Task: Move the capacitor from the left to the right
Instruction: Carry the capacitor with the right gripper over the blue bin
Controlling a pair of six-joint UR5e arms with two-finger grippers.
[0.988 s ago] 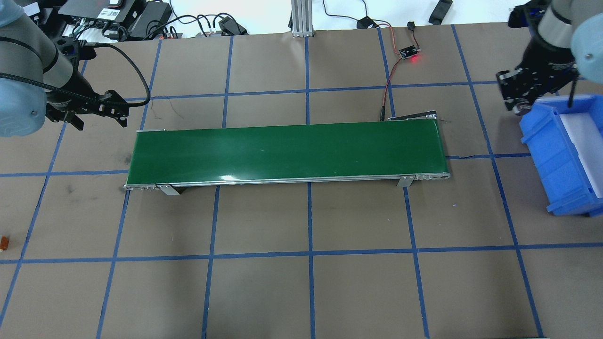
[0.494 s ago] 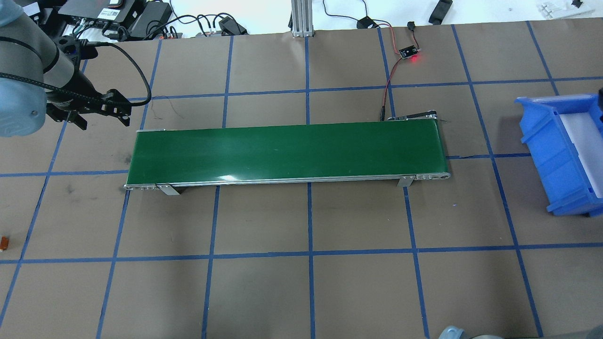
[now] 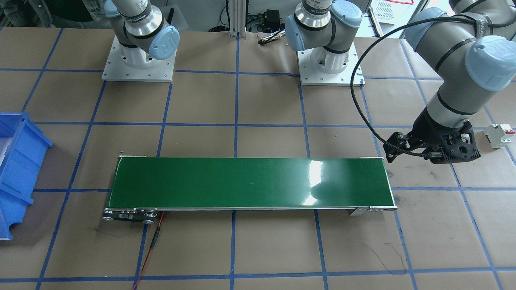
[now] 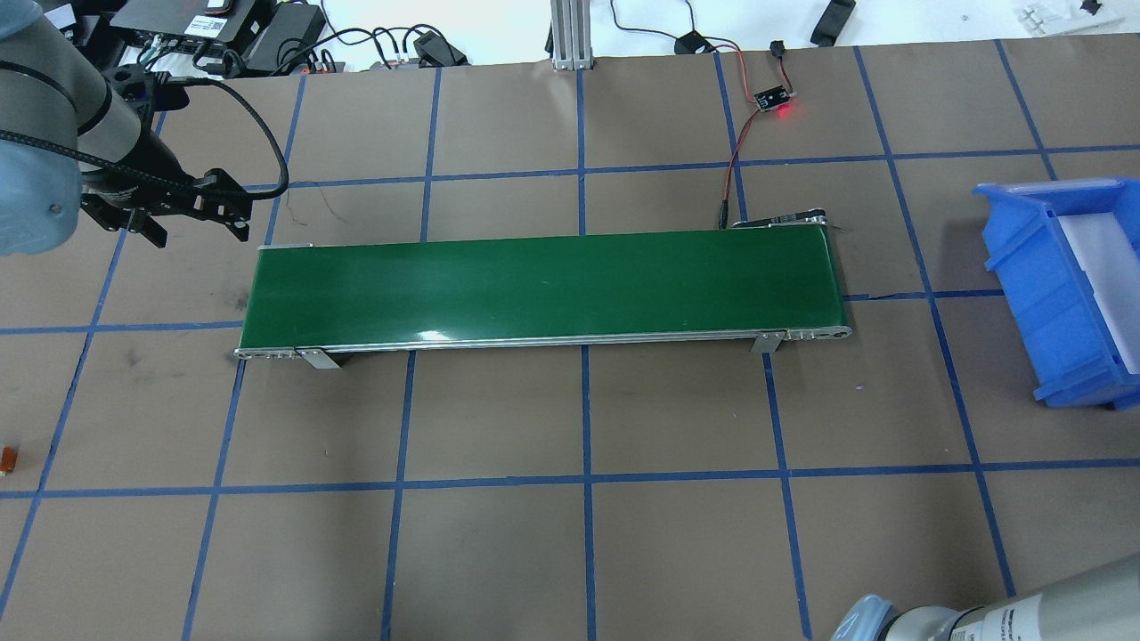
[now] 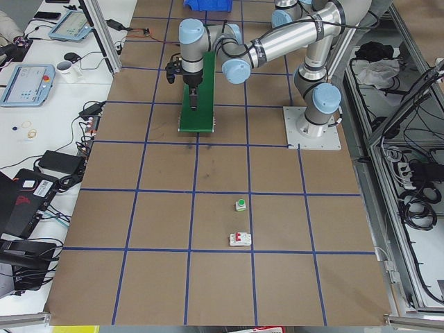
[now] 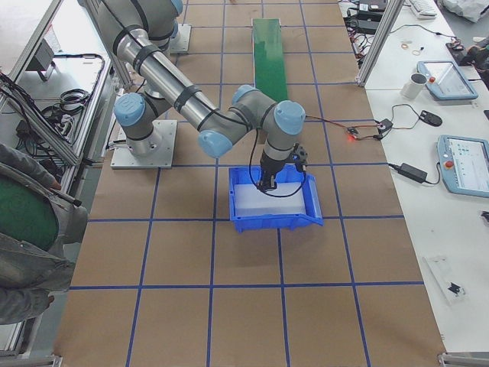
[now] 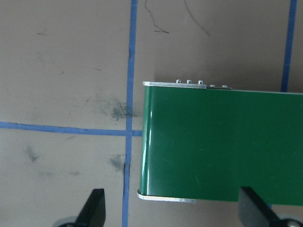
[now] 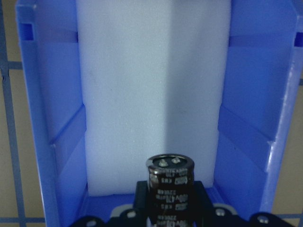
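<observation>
The capacitor [image 8: 170, 182], a dark glossy cylinder with printed lettering, stands upright in my right gripper [image 6: 267, 180], which is shut on it. It hangs over the white foam floor of the blue bin [image 8: 47, 94], near the bin's close wall. The right gripper is out of the overhead and front views. My left gripper [image 7: 175, 210] is open and empty, hovering beside the left end of the green conveyor belt [image 7: 222, 146]. It also shows in the overhead view [image 4: 194, 221] and in the front view [image 3: 451, 151].
The conveyor belt [image 4: 543, 285] lies across the table's middle. The blue bin [image 4: 1051, 294] sits at the right edge. A white circuit breaker [image 3: 499, 135] and a green-capped push button [image 5: 240, 204] lie on the robot's left. A sensor board with a red light [image 4: 773, 98] is at the back.
The right gripper, seen a second ago at the bin's back corner, has left the overhead view; the right arm's elbow now shows at the bottom right. The left gripper has barely shifted.
</observation>
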